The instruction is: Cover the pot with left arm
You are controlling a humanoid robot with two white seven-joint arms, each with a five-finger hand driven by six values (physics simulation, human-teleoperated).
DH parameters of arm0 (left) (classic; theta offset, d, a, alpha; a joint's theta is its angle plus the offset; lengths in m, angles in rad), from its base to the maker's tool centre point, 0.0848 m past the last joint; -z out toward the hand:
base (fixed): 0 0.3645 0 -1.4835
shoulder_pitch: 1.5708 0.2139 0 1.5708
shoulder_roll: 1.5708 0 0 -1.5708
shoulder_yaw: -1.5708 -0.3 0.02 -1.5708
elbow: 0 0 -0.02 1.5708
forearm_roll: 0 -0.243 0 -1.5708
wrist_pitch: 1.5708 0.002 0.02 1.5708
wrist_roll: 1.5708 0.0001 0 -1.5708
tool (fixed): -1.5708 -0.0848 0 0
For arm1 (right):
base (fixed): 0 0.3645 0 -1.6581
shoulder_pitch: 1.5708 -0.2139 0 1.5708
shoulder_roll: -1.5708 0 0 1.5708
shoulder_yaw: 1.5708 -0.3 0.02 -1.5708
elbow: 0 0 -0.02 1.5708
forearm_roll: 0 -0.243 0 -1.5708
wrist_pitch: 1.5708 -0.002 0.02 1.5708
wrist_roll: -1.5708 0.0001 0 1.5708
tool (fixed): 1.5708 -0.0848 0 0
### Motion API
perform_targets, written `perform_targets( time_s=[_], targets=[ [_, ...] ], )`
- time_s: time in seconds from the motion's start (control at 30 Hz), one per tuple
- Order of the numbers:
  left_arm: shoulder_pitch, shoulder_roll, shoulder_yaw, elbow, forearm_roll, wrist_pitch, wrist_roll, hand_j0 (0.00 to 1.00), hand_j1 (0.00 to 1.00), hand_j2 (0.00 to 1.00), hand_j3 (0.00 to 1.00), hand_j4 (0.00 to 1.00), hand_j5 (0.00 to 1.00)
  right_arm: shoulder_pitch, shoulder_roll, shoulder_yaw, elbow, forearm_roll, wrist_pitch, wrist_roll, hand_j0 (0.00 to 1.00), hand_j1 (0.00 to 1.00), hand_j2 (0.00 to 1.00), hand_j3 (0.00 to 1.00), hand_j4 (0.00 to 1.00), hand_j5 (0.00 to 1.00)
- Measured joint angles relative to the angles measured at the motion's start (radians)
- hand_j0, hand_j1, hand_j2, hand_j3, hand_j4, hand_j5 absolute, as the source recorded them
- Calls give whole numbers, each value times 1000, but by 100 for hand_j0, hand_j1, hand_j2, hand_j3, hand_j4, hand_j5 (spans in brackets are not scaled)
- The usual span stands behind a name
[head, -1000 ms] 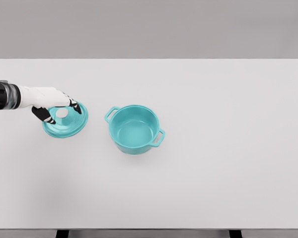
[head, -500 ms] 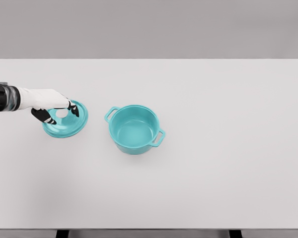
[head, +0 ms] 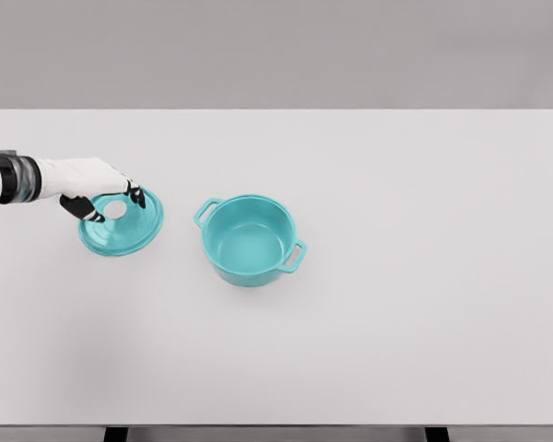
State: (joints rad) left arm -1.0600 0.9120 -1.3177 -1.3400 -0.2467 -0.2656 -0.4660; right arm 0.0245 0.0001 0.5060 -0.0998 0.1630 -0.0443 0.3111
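Teal pot, open and uncovered, stands at centre-left of the white table; its teal lid lies flat just to its left. Over the past second the left hand has narrowed its fingers around the lid's white knob. The grasp appears nearly closed; the lid is not yet lifted.

- A white counter — broad and matte, spanning almost the full width of the head view.
- A plain grey wall behind its far edge.
- Two dark legs — showing under the near edge.
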Motion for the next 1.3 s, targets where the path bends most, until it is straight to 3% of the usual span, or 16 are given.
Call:
perform_targets(
  time_s=[0.33,0.9,1.3],
  targets=[
    [14,3,-1,-2,-3,1,4,73,73,73,73,73,73,0,0,0,0,0,0,0,100,100,100,100,100,100],
    [15,6,-1,-7,-2,-5,4,54,54,54,54,54,54,0,0,0,0,0,0,0,100,100,100,100,100,100],
    [14,9,-1,-12,2,-14,3,54,54,54,54,54,54,0,0,0,0,0,0,0,100,100,100,100,100,100]
  ],
)
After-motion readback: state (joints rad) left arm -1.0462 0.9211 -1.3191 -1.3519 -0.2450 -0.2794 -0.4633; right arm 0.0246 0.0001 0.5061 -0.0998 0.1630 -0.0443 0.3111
